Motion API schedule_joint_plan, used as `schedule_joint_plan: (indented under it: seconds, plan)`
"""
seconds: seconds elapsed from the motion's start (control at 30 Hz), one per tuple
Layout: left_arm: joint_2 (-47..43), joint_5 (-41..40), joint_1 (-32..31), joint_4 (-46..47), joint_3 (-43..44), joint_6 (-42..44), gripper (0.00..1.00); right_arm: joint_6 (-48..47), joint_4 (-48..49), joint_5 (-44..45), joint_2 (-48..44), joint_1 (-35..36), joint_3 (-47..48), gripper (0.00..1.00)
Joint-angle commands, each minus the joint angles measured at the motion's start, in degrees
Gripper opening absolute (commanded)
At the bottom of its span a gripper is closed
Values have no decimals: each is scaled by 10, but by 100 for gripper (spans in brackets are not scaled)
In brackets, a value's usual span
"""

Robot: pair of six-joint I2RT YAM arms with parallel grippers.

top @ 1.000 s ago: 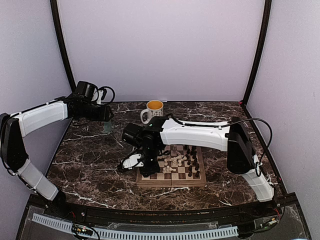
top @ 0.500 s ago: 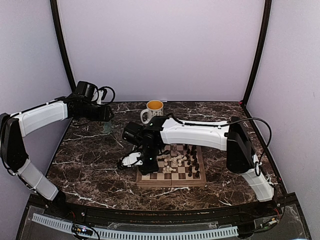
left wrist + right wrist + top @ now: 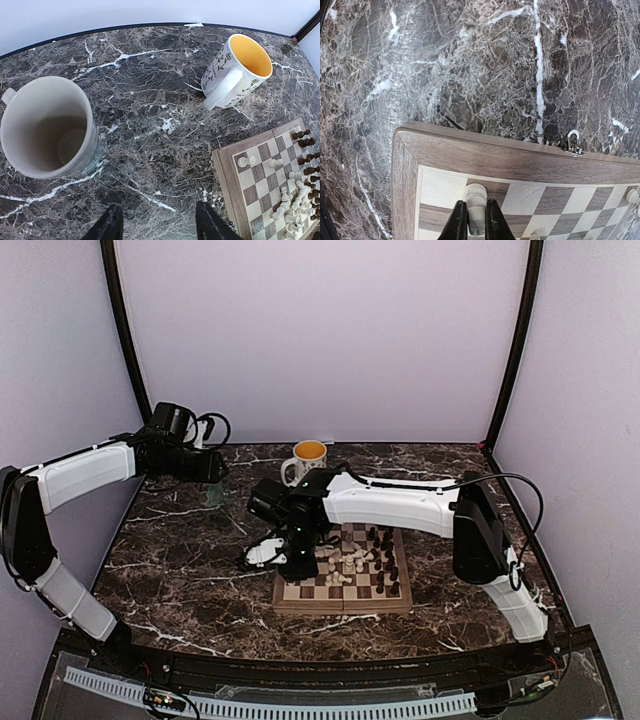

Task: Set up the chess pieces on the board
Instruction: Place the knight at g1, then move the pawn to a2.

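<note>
While likely bound for an edge square, cream-white turned chess piece sits pinched upright in right gripper, lower centre, at tan-and-brown checkered board corner; left gripper wide, empty.

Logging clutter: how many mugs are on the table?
2. A plain grey mug near the left gripper; a yellow-lined flowered mug behind the board. Others may be hidden.

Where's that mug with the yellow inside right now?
In the overhead view the mug stands upright near the table's far edge, about mid-width, just beyond the board. The plain grey cup sits further to its left.
</note>
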Motion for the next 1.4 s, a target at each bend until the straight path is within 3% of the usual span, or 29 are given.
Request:
schedule_joint_plan:
  seconds: [0.0,0.23,0.47,0.6,0.77,1.0,1.37]
  plan:
    - [2,6,4,-5,-3,4,52,2,-1,19,14,-10,1,10]
    - [5,7,4,-5,-3,4,52,1,1,17,11,-12,-5,13]
    - [7,8,4,-5,-3,5,52,5,1,-17,-29,-25,12,36]
    - [8,16,4,-3,-2,8,52,4,-5,-50,-62,-50,9,42]
    - [7,35,4,3,-3,12,52,24,16,-55,-75,-106,-3,41]
    - [3,62,4,12,-7,17,51,79,61,-4,-29,-186,24,30]
    - [3,72,4,14,-8,17,51,96,67,-27,18,-209,44,37]
